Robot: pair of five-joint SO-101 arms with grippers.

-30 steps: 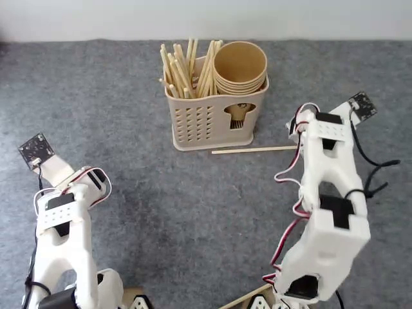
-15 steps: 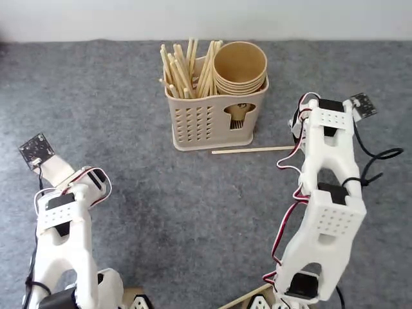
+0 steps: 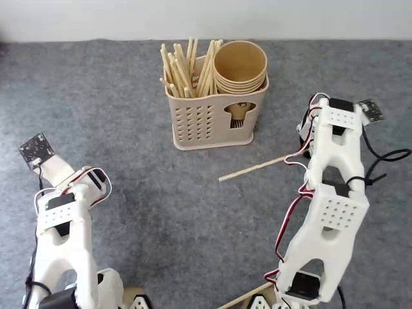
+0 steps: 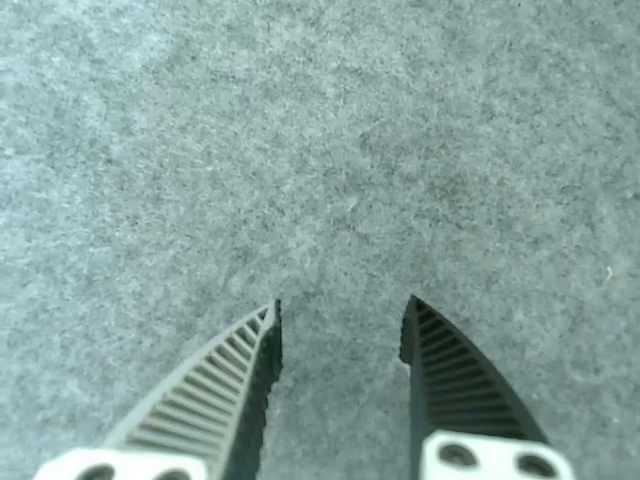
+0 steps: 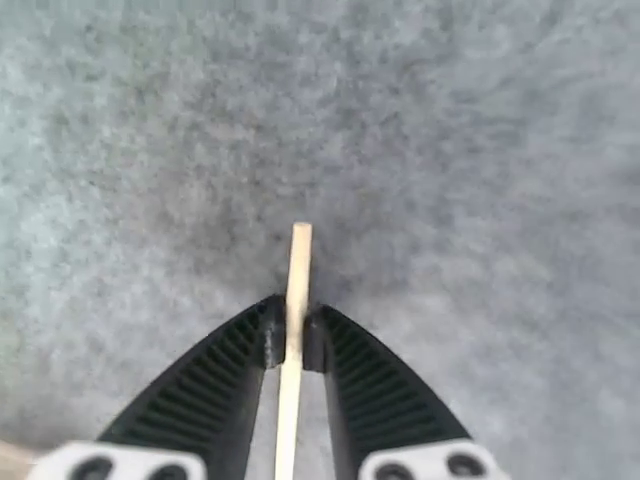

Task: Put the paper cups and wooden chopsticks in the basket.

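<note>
A beige perforated basket (image 3: 212, 119) stands at the back middle of the grey carpet. It holds several wooden chopsticks (image 3: 183, 67) on its left side and a stack of paper cups (image 3: 240, 64) on its right. One loose chopstick (image 3: 254, 168) lies slanted in front of the basket, its right end under the right arm (image 3: 331, 154). In the right wrist view my right gripper (image 5: 292, 345) is shut on this chopstick (image 5: 300, 260), which sticks out past the fingertips. My left gripper (image 4: 340, 320) is open over bare carpet, at the front left on the left arm (image 3: 61, 215).
Grey carpet (image 3: 161, 206) covers the table between the arms and in front of the basket. A pale wall runs along the back edge. A wooden strip (image 3: 244, 297) shows at the front edge beside the right arm's base.
The loose chopstick has swung from lying flat along the basket's front to a slant, its left end now farther from the basket. The right arm's wrist has shifted right. The left arm is still.
</note>
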